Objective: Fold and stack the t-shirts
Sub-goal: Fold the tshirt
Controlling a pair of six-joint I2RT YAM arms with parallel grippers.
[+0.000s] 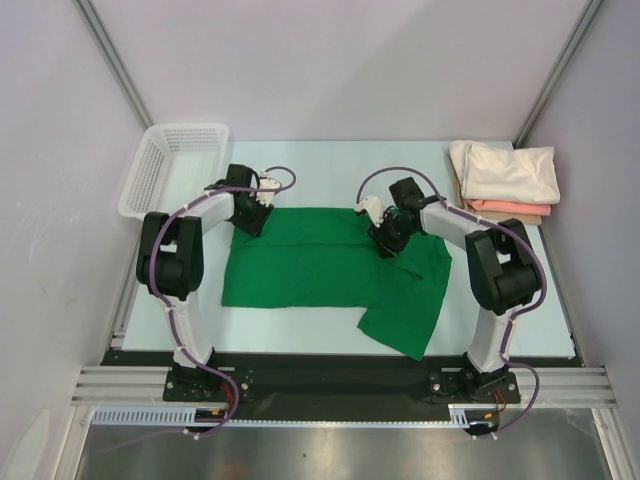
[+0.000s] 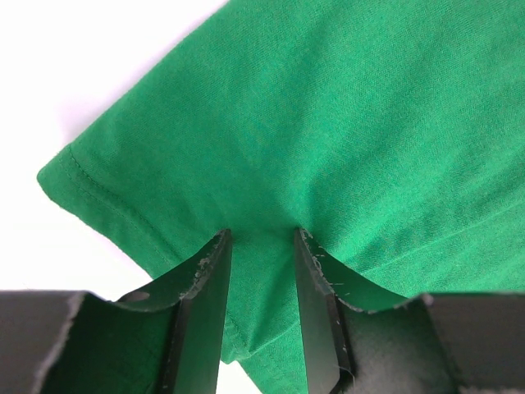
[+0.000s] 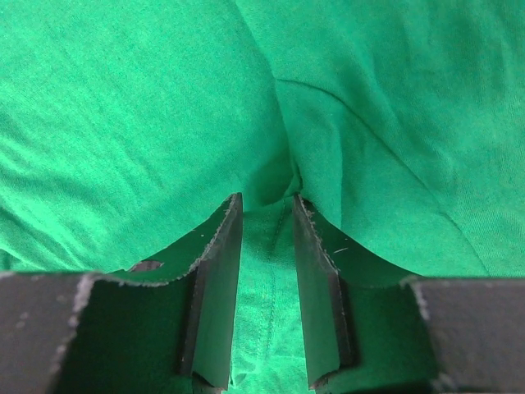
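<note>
The bright green t-shirt (image 1: 310, 265) lies spread flat on the table, with one part hanging toward the front right. My left gripper (image 1: 250, 215) is at its far left corner, part open at a fold of the cloth by the hem (image 2: 262, 234). My right gripper (image 1: 383, 238) is in from the shirt's far edge, right of the middle, part open at a bunched fold along a seam (image 3: 267, 199). Green cloth fills both wrist views (image 2: 328, 123) (image 3: 123, 107). A folded cream t-shirt (image 1: 505, 170) lies on a folded salmon-pink t-shirt (image 1: 505, 208) at the far right.
A white plastic mesh basket (image 1: 170, 165) stands at the far left, tilted against the wall. Grey walls close in the table on the left, back and right. The black base rail (image 1: 320, 385) runs along the near edge.
</note>
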